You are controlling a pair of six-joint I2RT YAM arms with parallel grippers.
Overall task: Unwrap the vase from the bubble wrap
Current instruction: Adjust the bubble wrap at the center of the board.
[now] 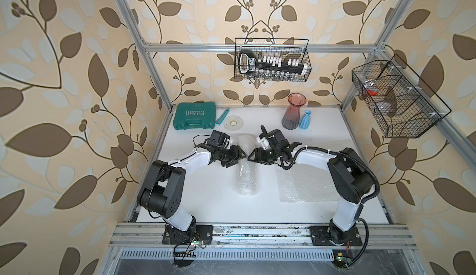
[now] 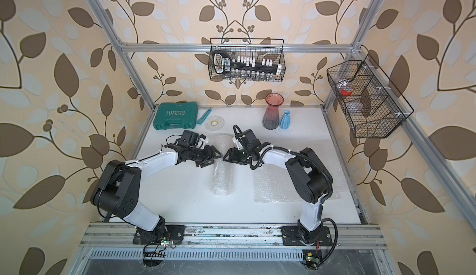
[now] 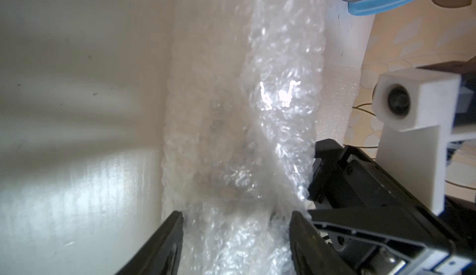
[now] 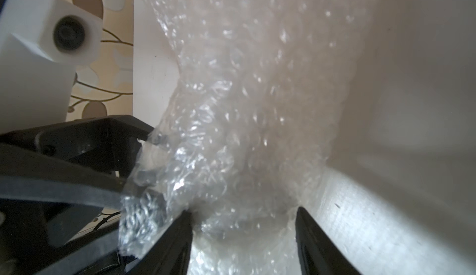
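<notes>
The bubble wrap roll (image 1: 246,177) lies on the white desk (image 1: 206,199). The left hand (image 1: 237,158) and the right hand (image 1: 253,155) stand against its two sides. A flat bubble sheet (image 1: 304,183) lies near.

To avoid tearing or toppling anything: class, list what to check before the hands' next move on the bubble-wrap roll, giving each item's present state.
1. On the table, bubble-wrap roll lies flat: ok.
2. Wrap pinched in right hand between its fingers: no.
3. Firm grip by left hand: cannot tell.
4. Wrap's loose edge found: cannot tell.
5. Upright behind the arms, red vase and blue vase: ok.
</notes>
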